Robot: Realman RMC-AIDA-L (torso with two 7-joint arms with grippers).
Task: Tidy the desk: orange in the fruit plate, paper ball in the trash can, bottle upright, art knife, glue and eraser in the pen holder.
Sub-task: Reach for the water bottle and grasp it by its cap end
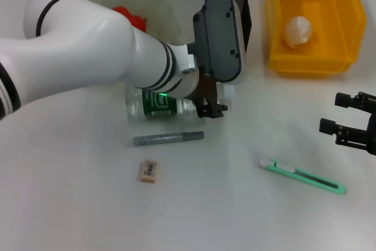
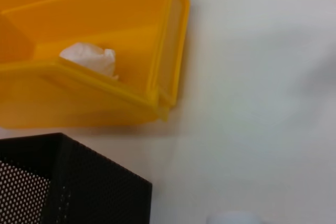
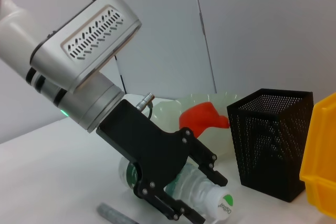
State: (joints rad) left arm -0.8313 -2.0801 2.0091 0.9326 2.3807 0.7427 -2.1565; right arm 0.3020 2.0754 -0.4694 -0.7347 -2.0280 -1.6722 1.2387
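The desk (image 1: 70,216) held the yellow can (image 1: 311,57) with the paper ball (image 1: 297,30) inside. The left hand (image 3: 202,192) had its fingers around the lying bottle (image 1: 154,104). The right hand (image 1: 346,119) was open, near the knife (image 1: 302,176).

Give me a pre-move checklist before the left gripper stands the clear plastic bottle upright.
1. Left gripper around the neck of the lying clear plastic bottle with green label, fingers either side: ok; closed grip: cannot tell.
2. White bottle cap screwed on: ok.
3. Slim grey glue stick lies just in front of the bottle, apart from it: ok, but mind it.
4. Square black mesh pen holder stands behind the bottle, close to the swing path: cannot tell if far enough.
5. Right gripper at the desk's right side, away from the bottle: ok.
6. Off-white paper ball inside the yellow bin: ok.
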